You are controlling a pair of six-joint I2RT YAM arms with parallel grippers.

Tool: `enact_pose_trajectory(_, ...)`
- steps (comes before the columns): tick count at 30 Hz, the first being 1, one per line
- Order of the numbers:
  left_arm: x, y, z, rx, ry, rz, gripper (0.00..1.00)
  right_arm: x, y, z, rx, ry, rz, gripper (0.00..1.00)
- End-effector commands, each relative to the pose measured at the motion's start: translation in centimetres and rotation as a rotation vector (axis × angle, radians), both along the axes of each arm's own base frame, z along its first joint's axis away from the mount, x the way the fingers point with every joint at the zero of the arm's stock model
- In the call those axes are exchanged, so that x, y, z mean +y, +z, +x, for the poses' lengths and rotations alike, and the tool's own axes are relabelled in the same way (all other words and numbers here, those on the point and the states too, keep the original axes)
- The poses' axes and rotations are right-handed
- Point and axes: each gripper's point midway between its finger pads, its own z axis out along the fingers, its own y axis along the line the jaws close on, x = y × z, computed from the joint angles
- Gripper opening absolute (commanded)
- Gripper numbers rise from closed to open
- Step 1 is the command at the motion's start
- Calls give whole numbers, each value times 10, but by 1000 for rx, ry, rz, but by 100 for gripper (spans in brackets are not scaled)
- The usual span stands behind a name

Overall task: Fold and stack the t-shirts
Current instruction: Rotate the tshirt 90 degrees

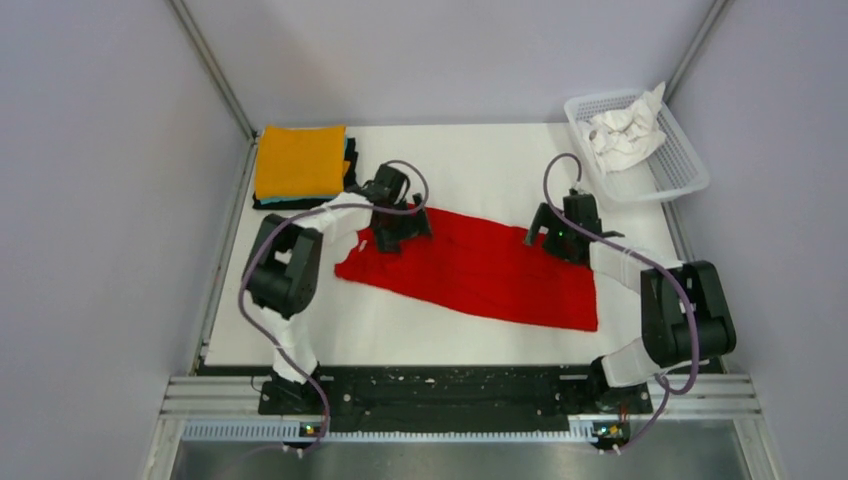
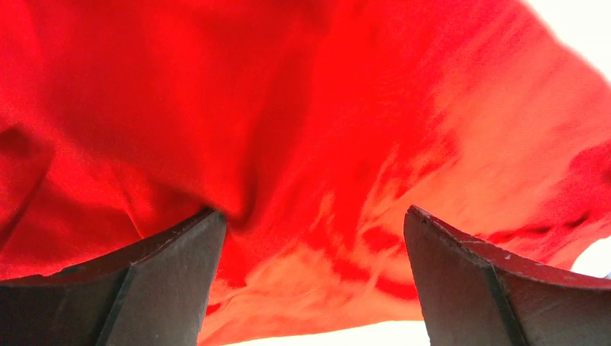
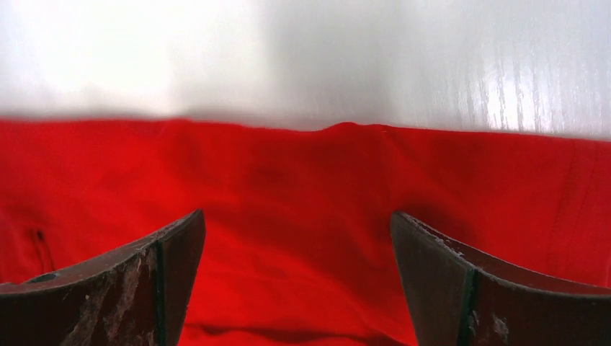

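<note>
Left fingers (image 2: 144, 288) and right fingers (image 3: 130, 295) stand spread wide.

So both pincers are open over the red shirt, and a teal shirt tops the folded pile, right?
Not teal: the top view shows an orange shirt topping the pile. The left pincer and right pincer are open over the red shirt.

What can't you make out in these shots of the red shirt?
Top view: orange t-shirt hides the stack beneath; only black and teal edges show.
Top view: left gripper covers a far corner of the red t-shirt.
Wrist views: frame edges crop the red t-shirt.
Top view: white cloth in the basket is too crumpled to identify.
</note>
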Motion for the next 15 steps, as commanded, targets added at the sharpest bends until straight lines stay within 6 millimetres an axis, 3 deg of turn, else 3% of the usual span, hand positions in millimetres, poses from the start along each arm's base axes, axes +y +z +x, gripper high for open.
enact_pose_trajectory(1, -48, -19, 111, -145, -79, -58, 99, 10, -19, -50, 110, 34, 90, 98)
enact_pose_trajectory(4, -92, -11, 190, -234, -81, -150, 99, 32, -23, -84, 167, 120, 125, 98)
enact_pose_trajectory(6, -120, 1, 237, -299, -60, -249, 99, 59, -23, -108, 212, 243, 134, 98)
enact_pose_trajectory(8, -149, 37, 277, -392, -15, -457, 99, 92, -20, -133, 243, 402, 165, 99)
enact_pose_trajectory(12, -169, 48, 310, -446, 132, -751, 99, 151, -3, -174, 268, 725, 254, 99)
enact_pose_trajectory(15, -169, 33, 320, -443, 204, -792, 99, 175, 5, -187, 245, 881, 250, 99)
